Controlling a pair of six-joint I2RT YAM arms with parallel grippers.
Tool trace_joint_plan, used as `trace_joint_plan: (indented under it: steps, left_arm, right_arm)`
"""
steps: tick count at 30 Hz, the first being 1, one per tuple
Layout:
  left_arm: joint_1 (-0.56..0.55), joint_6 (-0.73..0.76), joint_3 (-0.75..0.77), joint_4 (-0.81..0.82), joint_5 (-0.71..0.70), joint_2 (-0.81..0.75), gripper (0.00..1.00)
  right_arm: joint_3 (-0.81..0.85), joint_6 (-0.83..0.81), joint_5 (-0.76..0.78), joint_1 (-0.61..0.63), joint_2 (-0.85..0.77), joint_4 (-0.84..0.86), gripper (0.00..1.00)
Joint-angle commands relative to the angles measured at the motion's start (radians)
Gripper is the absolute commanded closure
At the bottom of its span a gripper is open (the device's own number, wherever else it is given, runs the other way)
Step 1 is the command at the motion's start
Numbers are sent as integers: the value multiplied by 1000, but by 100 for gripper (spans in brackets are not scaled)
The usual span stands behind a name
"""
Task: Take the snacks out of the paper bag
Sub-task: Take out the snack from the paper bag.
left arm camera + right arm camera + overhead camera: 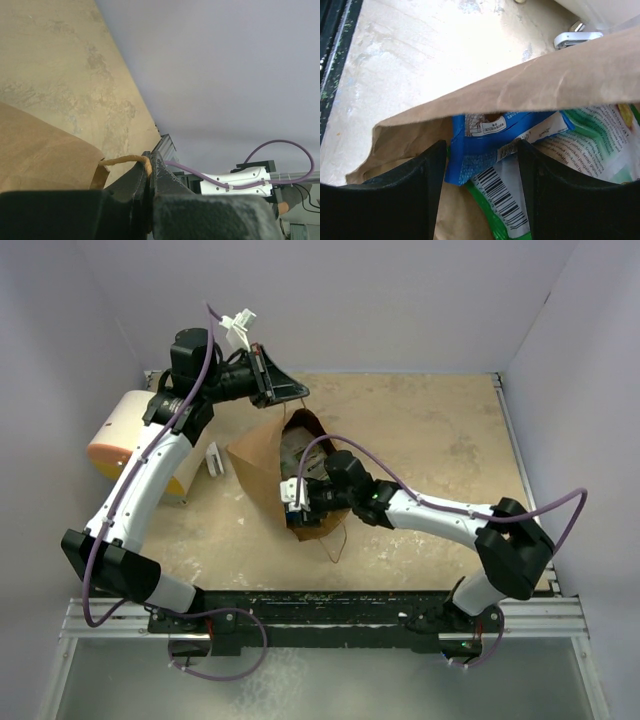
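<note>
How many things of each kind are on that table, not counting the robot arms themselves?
Paper bag: 1
Snack packets showing in the bag: 2 (blue packet, green-white packet)
Cream cylinder with orange end: 1
Small white block: 1
Total: 5

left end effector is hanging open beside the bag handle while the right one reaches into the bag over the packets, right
Not quite. The left end effector isn't open: it is shut on the bag's twisted paper handle, as the left wrist view shows. The rest holds: the right end effector reaches into the paper bag over the packets.
</note>
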Motion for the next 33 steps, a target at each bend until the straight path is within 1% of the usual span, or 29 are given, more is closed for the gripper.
trace_joint_plan:
  steps: [1, 3, 6, 12, 16, 18, 26, 33]
  left_arm:
    - [20, -10, 37, 84, 34, -19, 100]
    - [24, -6, 44, 77, 40, -16, 100]
    - [27, -3, 44, 74, 44, -18, 100]
    - [32, -1, 43, 75, 47, -15, 100]
    - [37, 6, 37, 74, 48, -18, 100]
    - [40, 8, 33, 72, 48, -21, 100]
    - [61, 26, 30, 58, 52, -27, 100]
    - [76, 35, 27, 52, 55, -29, 100]
  right_arm:
    - [5, 28, 48, 18, 1, 135, 40]
    - [-2, 42, 70, 20, 1, 156, 43]
    - [-10, 53, 98, 20, -7, 173, 52]
    - [-35, 63, 119, 21, -37, 181, 78]
    - [-49, 82, 137, 20, -63, 177, 91]
    - [-53, 93, 147, 20, -73, 174, 100]
    - [-79, 166, 173, 20, -147, 147, 100]
    - [-129, 216, 244, 19, -285, 81, 100]
